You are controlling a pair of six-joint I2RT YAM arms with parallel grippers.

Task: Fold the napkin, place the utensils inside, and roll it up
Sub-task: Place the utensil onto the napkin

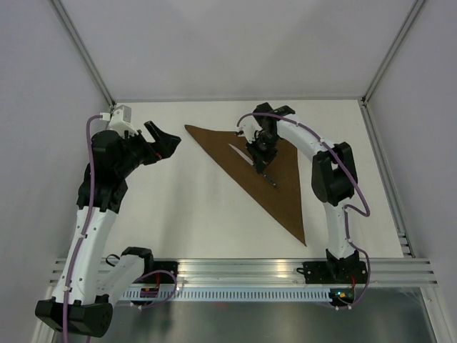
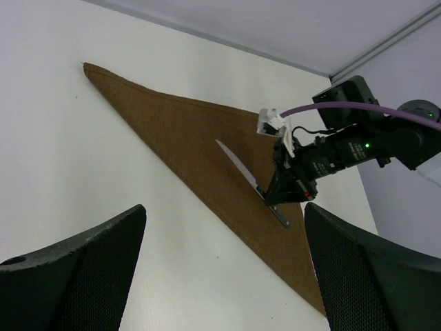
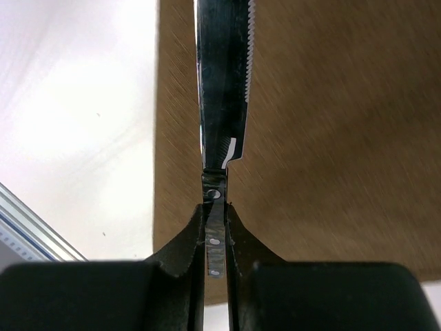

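Now, the right gripper (image 1: 263, 166) is clenched on the handle of the knife (image 1: 243, 155), on or just above the folded napkin (image 1: 285, 193) at one o'clock, blade toward ten. Best to settle it flat, parallel to the long edge, before letting go. The left gripper (image 1: 166, 140) hangs released at nine o'clock.
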